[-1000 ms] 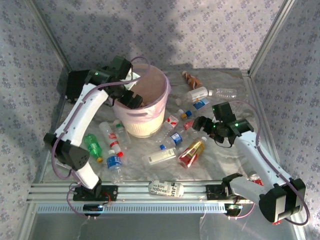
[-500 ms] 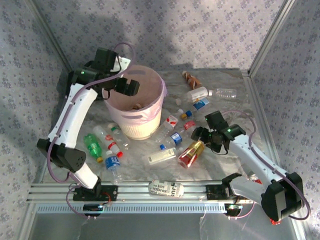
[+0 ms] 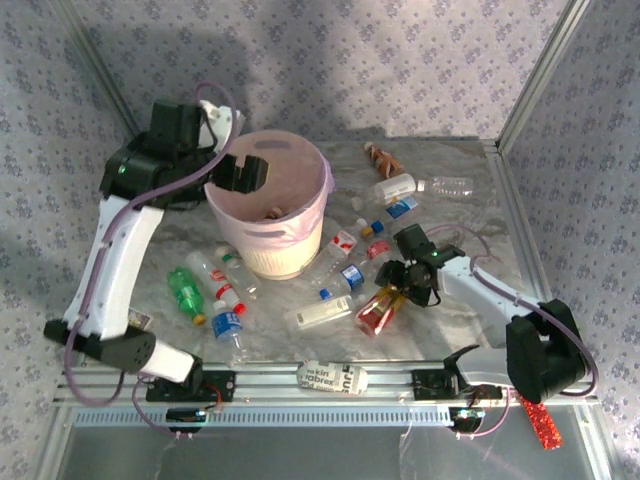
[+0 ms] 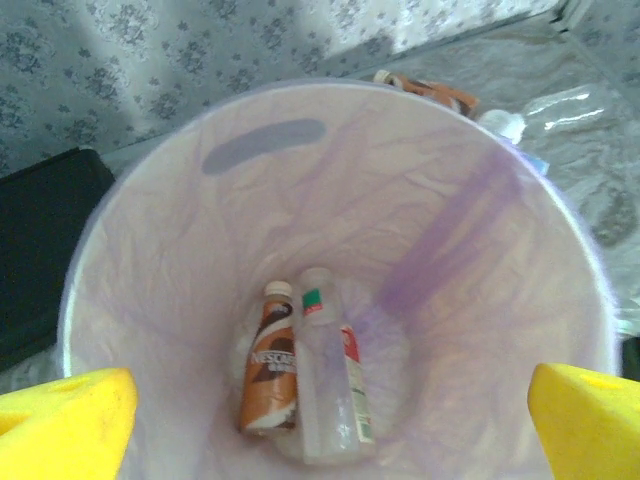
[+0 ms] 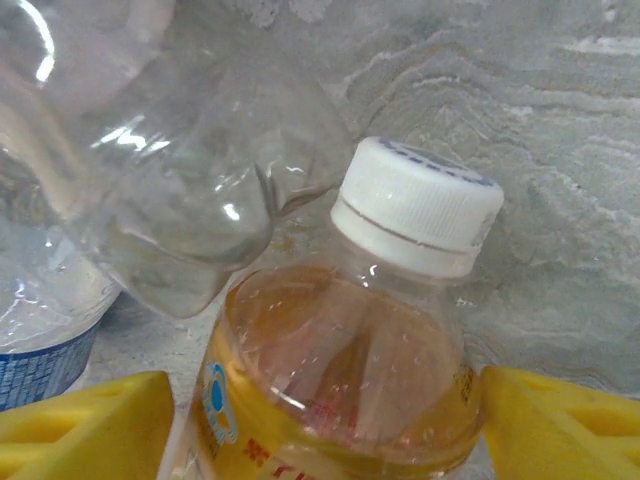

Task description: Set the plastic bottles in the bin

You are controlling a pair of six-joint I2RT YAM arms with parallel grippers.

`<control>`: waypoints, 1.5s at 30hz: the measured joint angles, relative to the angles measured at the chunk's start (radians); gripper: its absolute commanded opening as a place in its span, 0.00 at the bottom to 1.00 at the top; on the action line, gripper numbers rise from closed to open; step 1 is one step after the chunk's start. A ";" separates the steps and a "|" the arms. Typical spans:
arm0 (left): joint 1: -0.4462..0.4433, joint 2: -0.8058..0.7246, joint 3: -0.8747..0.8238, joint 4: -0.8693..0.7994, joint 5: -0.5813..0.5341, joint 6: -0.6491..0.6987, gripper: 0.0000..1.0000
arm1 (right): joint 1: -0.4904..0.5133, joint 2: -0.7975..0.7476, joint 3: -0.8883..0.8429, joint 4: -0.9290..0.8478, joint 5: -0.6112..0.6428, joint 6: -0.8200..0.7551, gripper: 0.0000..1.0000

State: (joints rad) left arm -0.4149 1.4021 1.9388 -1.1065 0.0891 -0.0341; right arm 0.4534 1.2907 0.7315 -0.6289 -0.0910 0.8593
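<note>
We have lowered our right jaws astride the yellow-red bottle (image 3: pixel 383 308), grip uncertain; left jaws gape over the bin (image 3: pixel 290 250), two bottles (image 4: pixel 335 400) inside.

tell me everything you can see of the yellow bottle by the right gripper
The yellow bottle is clear plastic, amber inside, with a white cap and a yellow-red label. It lies on its side on the marbled table, a clear bottle against its shoulder, between the yellow fingers of the right gripper.
</note>
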 measured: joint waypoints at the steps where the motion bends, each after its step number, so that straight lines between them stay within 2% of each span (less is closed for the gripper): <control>1: -0.011 -0.042 -0.042 0.003 0.004 -0.013 1.00 | 0.000 0.006 0.000 0.005 0.001 0.000 0.74; 5: -0.064 -0.177 -0.188 0.013 0.006 -0.067 1.00 | -0.001 0.016 0.001 0.019 0.002 -0.006 0.68; 9: -0.104 -0.250 -0.315 0.050 0.027 -0.124 1.00 | -0.004 0.031 0.015 0.021 0.002 -0.013 0.63; 13: -0.122 -0.257 -0.387 0.087 0.049 -0.162 1.00 | -0.009 0.032 0.029 0.006 0.010 -0.026 0.56; 19: -0.141 -0.229 -0.392 0.148 0.080 -0.186 1.00 | -0.037 -0.049 0.090 -0.070 0.017 -0.047 0.55; 25: -0.188 -0.163 -0.330 0.168 0.108 -0.187 1.00 | -0.084 -0.131 0.208 -0.110 -0.002 -0.083 0.55; 35: -0.329 0.025 -0.047 0.156 0.172 -0.157 1.00 | -0.118 -0.133 0.549 -0.100 -0.069 -0.170 0.55; 45: -0.406 0.207 0.150 0.106 0.185 -0.120 1.00 | -0.100 -0.129 0.656 0.006 -0.199 -0.183 0.55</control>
State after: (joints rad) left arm -0.8211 1.6089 2.0888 -1.0008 0.2741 -0.1543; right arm 0.3534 1.1614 1.3876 -0.6224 -0.2897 0.6762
